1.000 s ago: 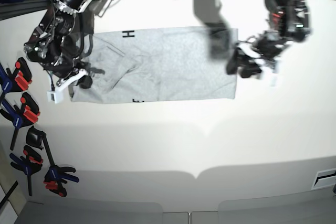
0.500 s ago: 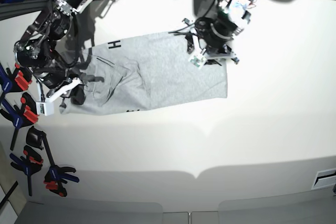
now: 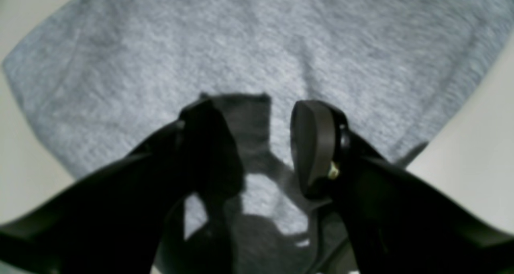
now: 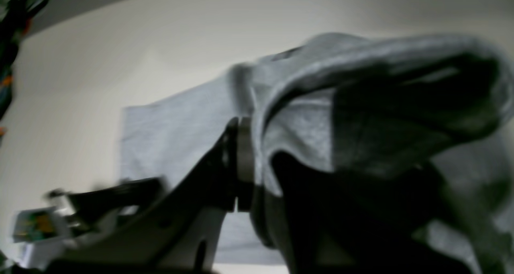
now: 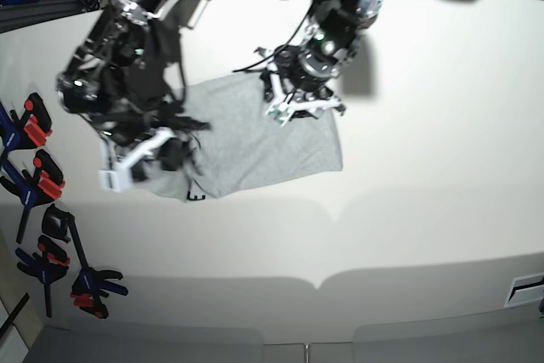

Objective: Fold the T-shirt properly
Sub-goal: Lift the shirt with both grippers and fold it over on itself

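I saw the T-shirt point(image 5: 255, 138) on the tabletop point(image 5: 425, 167), its long axis running between my arms. The right gripper point(image 4: 249, 165) pinched its lifted end; the left gripper point(image 3: 257, 141), spread, hovered directly above the cloth.

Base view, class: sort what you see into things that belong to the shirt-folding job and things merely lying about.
Belongs to the job:
- T-shirt, grey
- right pincer, shut on the T-shirt
- left pincer, open over the T-shirt

Lying about:
- clamps, left edge of the table
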Available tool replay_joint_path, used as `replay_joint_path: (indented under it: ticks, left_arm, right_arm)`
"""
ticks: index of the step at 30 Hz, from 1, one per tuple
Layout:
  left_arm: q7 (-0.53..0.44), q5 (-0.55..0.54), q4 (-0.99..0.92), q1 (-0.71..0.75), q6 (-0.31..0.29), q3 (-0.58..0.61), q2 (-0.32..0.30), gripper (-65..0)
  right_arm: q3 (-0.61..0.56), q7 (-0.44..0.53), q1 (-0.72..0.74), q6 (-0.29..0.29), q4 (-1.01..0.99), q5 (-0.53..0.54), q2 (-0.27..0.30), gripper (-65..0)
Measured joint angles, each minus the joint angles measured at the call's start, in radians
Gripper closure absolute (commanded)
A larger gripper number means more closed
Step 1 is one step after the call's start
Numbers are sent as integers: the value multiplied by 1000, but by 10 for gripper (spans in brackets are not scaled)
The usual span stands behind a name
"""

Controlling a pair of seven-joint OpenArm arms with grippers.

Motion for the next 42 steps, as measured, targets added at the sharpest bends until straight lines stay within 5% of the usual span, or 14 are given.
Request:
replay_joint_path:
  ticks: [11, 21, 33, 37, 42]
  left_arm:
    - [-10, 3, -76, -31, -1, 0, 61, -308]
    - [5, 3, -74, -34, -1, 0, 63, -308]
    - [229, 5, 152, -27, 3, -2, 58, -308]
    - [382, 6, 240, -26, -5, -1, 58, -308]
    - [419, 3, 322, -28, -12, 1, 27, -308]
  right_arm:
    - [-274, 55, 32, -8, 0, -158, -162, 0]
    - [-379, 64, 28, -22, -22, -203, -159, 0]
    - [-379, 81, 36, -27, -35, -196, -159, 0]
    - [-379, 90, 35, -34, -34, -193, -158, 0]
    - [-379, 76, 32, -34, -35, -184, -158, 0]
